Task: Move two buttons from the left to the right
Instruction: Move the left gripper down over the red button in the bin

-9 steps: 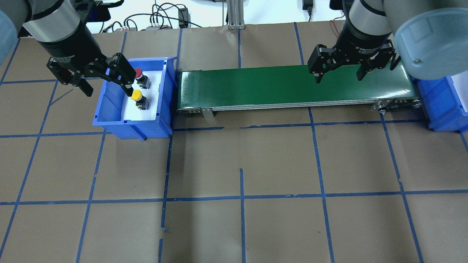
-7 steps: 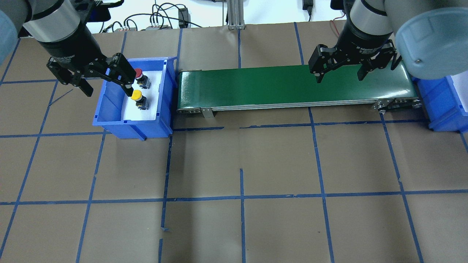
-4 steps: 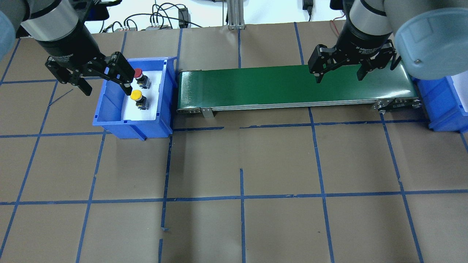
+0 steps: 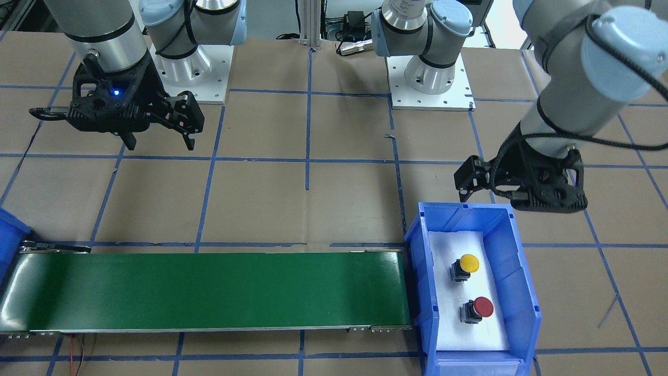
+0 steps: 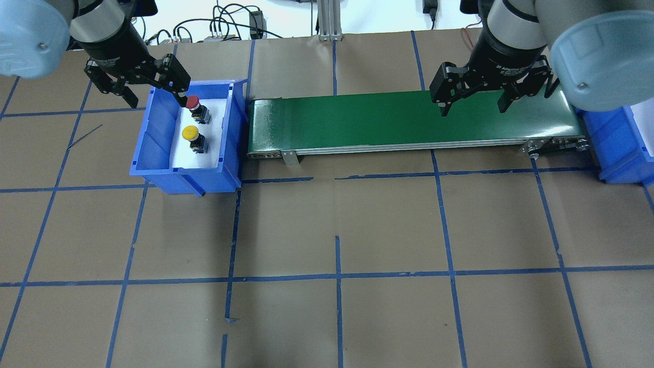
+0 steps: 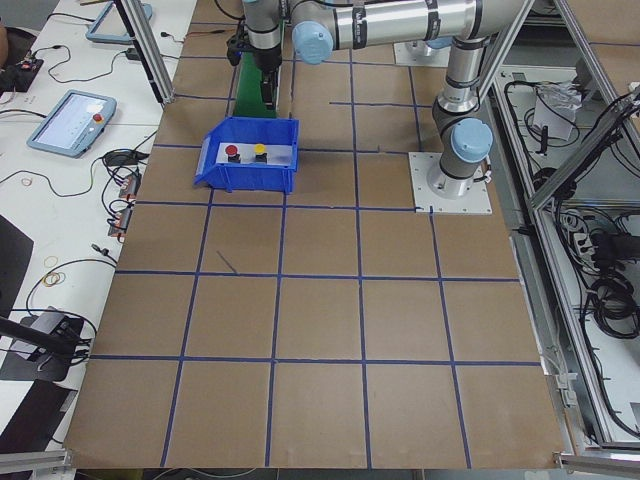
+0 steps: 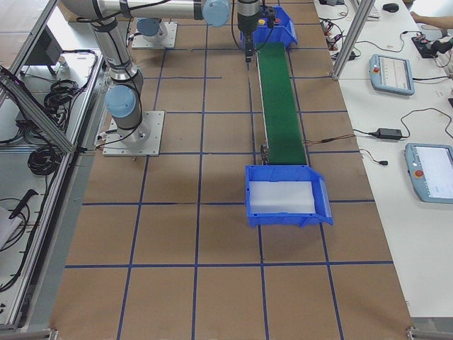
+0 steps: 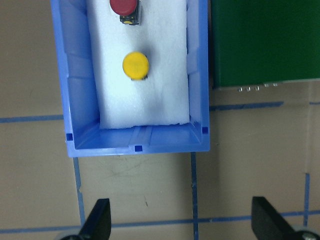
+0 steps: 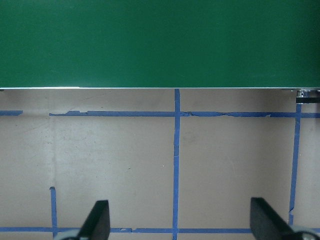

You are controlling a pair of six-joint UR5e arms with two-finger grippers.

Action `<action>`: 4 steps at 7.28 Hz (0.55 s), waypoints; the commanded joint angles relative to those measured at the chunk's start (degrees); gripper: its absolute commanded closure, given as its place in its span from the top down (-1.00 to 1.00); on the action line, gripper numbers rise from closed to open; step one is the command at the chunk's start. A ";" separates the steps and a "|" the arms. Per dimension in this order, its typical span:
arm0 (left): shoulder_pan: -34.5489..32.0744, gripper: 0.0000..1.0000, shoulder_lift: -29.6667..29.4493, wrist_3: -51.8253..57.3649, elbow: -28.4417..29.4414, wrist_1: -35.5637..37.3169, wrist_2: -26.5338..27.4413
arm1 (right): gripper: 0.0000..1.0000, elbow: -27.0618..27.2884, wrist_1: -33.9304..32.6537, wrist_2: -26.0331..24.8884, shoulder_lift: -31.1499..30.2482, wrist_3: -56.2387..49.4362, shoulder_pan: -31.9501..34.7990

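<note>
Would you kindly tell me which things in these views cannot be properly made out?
Red button: left wrist view, cut off by the top edge.
Right blue bin: overhead view, cut off by the right edge.
Yellow button: exterior left view, too small for detail.

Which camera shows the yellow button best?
The left wrist view: the yellow button appears largest there, straight from above. Front-facing and overhead views show it smaller, with its dark body; the left side view, a speck; the others, nothing clear.
</note>
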 commanded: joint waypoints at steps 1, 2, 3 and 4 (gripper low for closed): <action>0.44 1.00 -6.67 4.02 0.64 8.90 0.11 | 1.00 0.15 0.00 0.00 0.00 0.00 0.01; 0.70 1.00 -9.31 4.22 0.73 12.07 0.11 | 1.00 0.24 0.00 0.00 0.00 -0.09 0.01; 0.88 1.00 -11.43 4.22 1.08 13.59 0.11 | 1.00 0.24 0.00 0.09 0.09 -0.26 -0.08; 0.88 1.00 -14.06 4.39 3.43 15.17 -0.06 | 1.00 0.24 0.00 0.00 0.00 -0.26 0.00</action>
